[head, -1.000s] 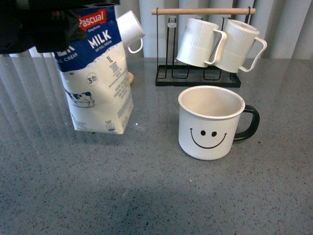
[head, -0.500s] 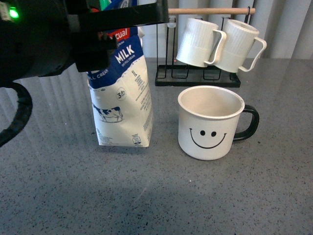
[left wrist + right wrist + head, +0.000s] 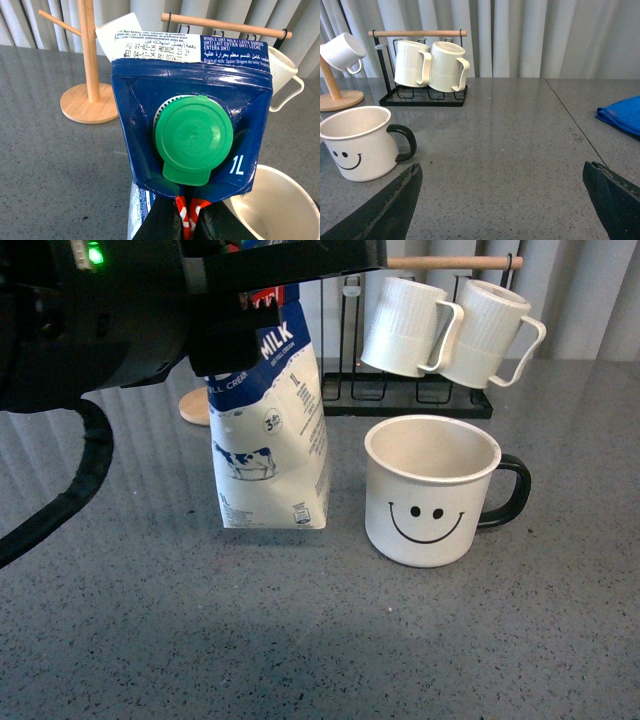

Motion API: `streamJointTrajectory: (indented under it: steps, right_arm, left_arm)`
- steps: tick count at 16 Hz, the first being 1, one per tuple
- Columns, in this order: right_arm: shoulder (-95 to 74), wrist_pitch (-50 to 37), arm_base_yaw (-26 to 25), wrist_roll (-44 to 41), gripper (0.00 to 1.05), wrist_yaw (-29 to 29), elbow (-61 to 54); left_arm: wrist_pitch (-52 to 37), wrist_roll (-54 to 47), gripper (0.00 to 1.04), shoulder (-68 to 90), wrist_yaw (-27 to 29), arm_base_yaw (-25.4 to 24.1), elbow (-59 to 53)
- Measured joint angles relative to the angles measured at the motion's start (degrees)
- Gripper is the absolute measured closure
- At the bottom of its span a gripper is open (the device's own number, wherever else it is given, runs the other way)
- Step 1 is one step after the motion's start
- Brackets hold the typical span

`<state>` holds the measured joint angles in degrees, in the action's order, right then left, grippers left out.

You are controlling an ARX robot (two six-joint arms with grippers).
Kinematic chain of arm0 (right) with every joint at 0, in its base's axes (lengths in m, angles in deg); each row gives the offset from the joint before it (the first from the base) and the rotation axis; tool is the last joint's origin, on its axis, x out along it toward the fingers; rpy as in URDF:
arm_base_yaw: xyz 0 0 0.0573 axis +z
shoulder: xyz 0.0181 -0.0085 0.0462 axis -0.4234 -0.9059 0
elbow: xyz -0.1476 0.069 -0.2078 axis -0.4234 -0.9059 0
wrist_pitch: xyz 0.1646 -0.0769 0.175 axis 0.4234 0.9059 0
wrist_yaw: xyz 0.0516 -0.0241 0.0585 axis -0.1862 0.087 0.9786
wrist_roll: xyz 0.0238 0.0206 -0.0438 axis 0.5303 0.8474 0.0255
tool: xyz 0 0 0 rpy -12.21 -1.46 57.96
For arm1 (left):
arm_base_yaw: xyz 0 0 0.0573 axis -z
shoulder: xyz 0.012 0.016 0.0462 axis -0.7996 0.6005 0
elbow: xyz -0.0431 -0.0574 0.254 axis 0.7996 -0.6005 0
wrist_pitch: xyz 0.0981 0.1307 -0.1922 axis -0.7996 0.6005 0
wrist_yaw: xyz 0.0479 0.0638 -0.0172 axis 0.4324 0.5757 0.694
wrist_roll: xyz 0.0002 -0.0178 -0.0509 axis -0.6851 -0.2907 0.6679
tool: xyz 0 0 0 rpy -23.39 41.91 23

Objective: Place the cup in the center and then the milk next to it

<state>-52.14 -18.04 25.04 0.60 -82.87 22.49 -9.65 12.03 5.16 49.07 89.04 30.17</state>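
Currently, milk within left end effector

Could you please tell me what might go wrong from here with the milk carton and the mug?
1. The milk carton stands close to the cup with only a narrow gap; any further sideways travel could knock the cup.
2. The left pincer grips the carton only at its upper front, and the carton looks slightly tilted. I cannot tell whether its base sits flat, so opening now might let it topple.
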Motion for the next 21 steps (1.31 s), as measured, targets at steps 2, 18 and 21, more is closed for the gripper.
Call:
streamJointTrajectory:
  steps: [2,18,21]
  right_arm:
    - [-0.02,0.0,0.0,0.02,0.07,0.0,0.0]
    - [-0.02,0.0,0.0,0.0,0.07,0.0,0.0]
    - [-0.02,0.0,0.0,0.0,0.07,0.0,0.0]
  left_arm:
    - [-0.13,0.35,1.02,0.5,0.37,0.35,0.37]
    - [-3.54,3.78,0.36,7.93,2.89,3.69,1.9]
    - [-1.79,4.94,0.05,5.95,1.81,3.72,1.75]
